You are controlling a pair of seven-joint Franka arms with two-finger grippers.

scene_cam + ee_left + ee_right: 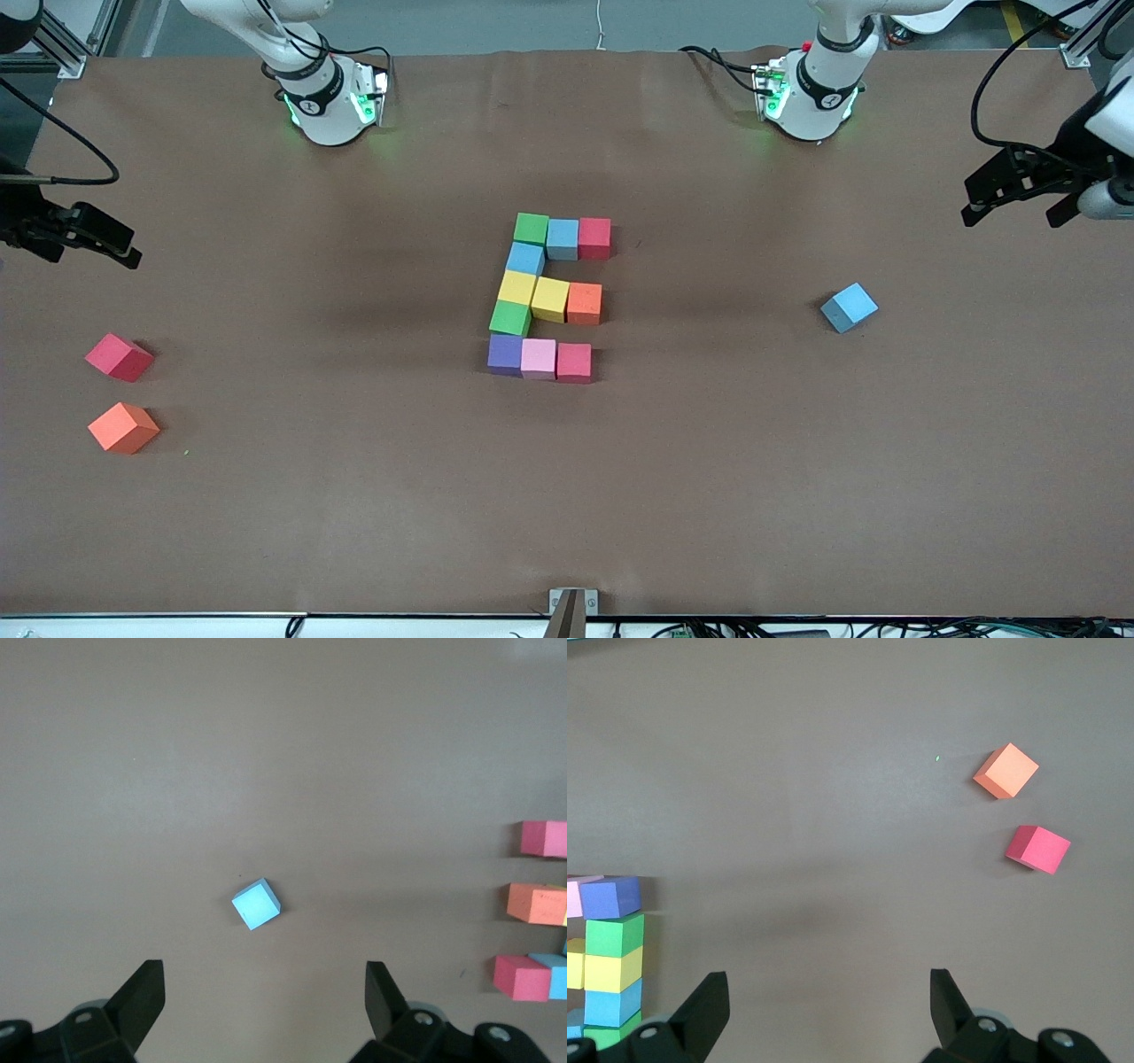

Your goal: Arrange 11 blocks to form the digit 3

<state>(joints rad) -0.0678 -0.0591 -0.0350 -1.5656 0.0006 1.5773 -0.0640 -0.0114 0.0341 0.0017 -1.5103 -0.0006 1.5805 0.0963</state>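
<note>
The digit 3 [549, 299] lies at the table's middle: three three-cube bars of touching blocks, joined by single cubes on the side toward the right arm's end. Its bar ends [535, 903] show in the left wrist view and its joined side [614, 935] in the right wrist view. My left gripper [1017, 211] hangs open and empty over the table at the left arm's end, apart from a loose blue block [849, 307] [256, 904]; its own camera shows the left gripper [266, 992] wide apart. My right gripper [93, 255] [828, 997] hangs open and empty at the right arm's end.
A loose red block [119, 357] [1037, 849] and a loose orange block [123, 428] [1005, 771] lie at the right arm's end, the orange one nearer the front camera. Brown table cover [354, 496] surrounds the figure. The arms' bases stand along the table's edge.
</note>
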